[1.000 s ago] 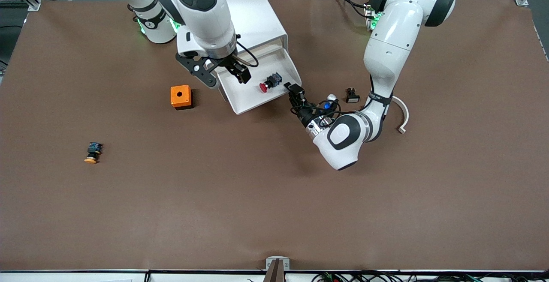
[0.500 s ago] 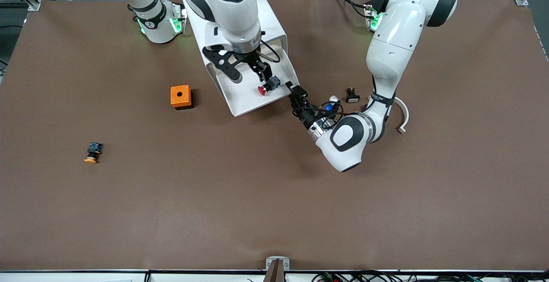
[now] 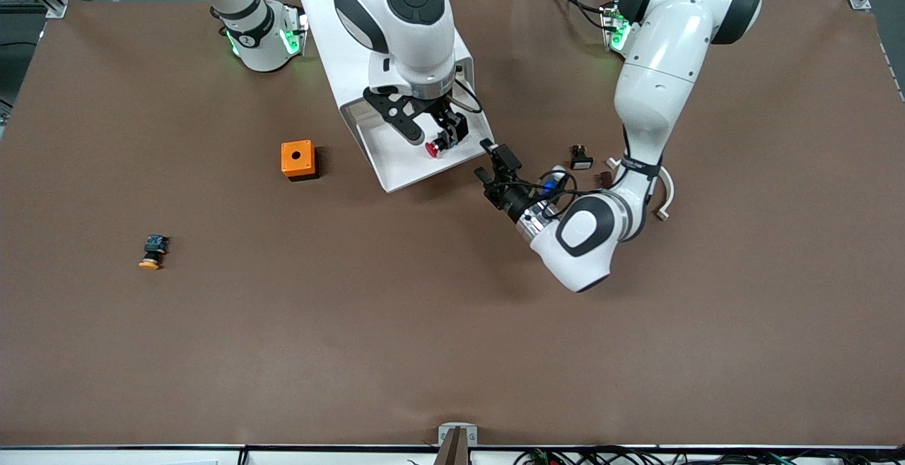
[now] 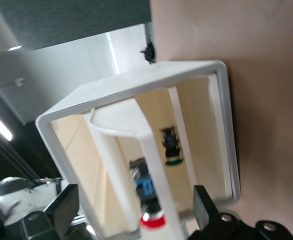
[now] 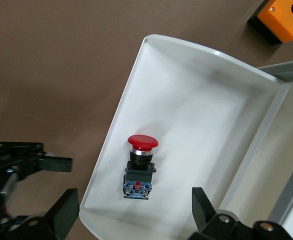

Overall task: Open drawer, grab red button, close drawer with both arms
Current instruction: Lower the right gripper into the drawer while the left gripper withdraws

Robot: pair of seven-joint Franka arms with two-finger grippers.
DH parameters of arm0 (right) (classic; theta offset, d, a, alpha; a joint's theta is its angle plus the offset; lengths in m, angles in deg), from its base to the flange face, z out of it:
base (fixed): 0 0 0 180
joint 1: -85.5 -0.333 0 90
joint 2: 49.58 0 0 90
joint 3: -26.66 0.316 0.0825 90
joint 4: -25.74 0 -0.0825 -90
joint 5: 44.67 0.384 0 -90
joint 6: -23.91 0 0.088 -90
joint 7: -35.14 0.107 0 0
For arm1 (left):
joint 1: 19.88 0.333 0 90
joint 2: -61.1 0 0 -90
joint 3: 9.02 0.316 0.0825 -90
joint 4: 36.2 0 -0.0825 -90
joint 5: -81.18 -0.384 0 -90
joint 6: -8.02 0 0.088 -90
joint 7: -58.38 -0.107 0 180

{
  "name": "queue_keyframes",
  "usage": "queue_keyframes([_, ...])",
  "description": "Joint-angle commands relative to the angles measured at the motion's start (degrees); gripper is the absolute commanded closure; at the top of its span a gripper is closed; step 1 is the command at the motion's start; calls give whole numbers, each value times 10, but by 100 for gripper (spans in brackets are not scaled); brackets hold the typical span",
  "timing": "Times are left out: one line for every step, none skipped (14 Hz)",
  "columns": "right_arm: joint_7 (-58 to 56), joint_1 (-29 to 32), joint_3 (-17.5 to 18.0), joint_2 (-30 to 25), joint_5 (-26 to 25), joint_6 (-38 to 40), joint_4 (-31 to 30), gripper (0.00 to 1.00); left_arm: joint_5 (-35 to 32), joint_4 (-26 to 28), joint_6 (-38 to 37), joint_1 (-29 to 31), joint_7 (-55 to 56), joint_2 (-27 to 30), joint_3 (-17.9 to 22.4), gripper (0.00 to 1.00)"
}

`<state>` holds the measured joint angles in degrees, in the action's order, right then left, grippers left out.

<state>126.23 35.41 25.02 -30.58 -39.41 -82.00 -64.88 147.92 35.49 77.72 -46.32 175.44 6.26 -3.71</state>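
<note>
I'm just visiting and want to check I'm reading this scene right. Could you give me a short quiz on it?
1. True or false: the drawer is shut.
2. The right gripper hangs over which thing? A) cube B) red button C) orange button
3. Fill in: the left gripper, beside the drawer's front edge, has its fingers ____.

Key: 1 false, it is pulled out; 2 B; 3 open.
</note>
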Motion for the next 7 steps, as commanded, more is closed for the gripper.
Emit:
queue_keyframes([28, -15, -7, 11, -13, -10, 8, 0, 0, -12, 1, 25, -92, 21, 8, 0])
queue_keyframes([29, -16, -6, 16, -13, -11, 8, 0, -10, -18, 1, 29, -139, 23, 10, 0])
queue_keyframes([28, -18, -6, 20, -13, -11, 8, 0, -21, -28, 2, 32, -191, 28, 18, 0])
queue_keyframes([29, -19, -6, 26, -13, -11, 8, 0, -34, -38, 2, 31, -236, 30, 27, 0])
queue_keyframes([29, -25, -6, 32, -13, -11, 8, 0, -53, -48, 3, 29, -279, 35, 31, 0])
queue_keyframes([29, -30, -6, 40, -13, -11, 8, 0, -77, -53, 11, 27, -331, 41, 38, 0])
queue_keyframes([29, -34, -7, 46, -13, -11, 8, 0, -98, -54, 28, 26, -387, 53, 42, 0])
